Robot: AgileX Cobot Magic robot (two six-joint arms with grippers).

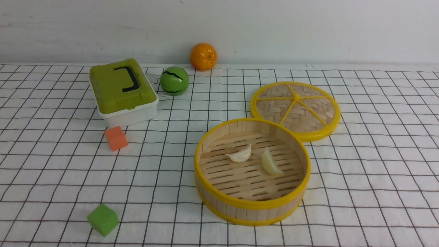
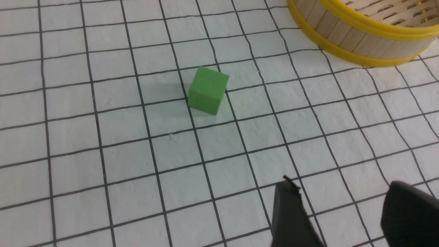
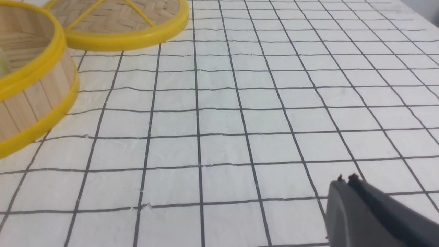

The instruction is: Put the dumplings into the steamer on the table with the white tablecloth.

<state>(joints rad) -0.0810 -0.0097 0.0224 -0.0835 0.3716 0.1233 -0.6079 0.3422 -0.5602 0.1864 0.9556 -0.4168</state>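
Two dark fingers (image 2: 291, 216) of the left gripper (image 2: 343, 212) stand apart with nothing between them, above the white tablecloth (image 2: 103, 171) near a green cube (image 2: 206, 91). The right gripper (image 3: 363, 212) is closed, its two fingertips together. Farther out, both dumplings (image 1: 240, 155) lie side by side on the slatted floor of the steamer (image 1: 252, 205), with its lid (image 1: 295, 109) just behind. The task looks done to me; no dumpling remains on the cloth.
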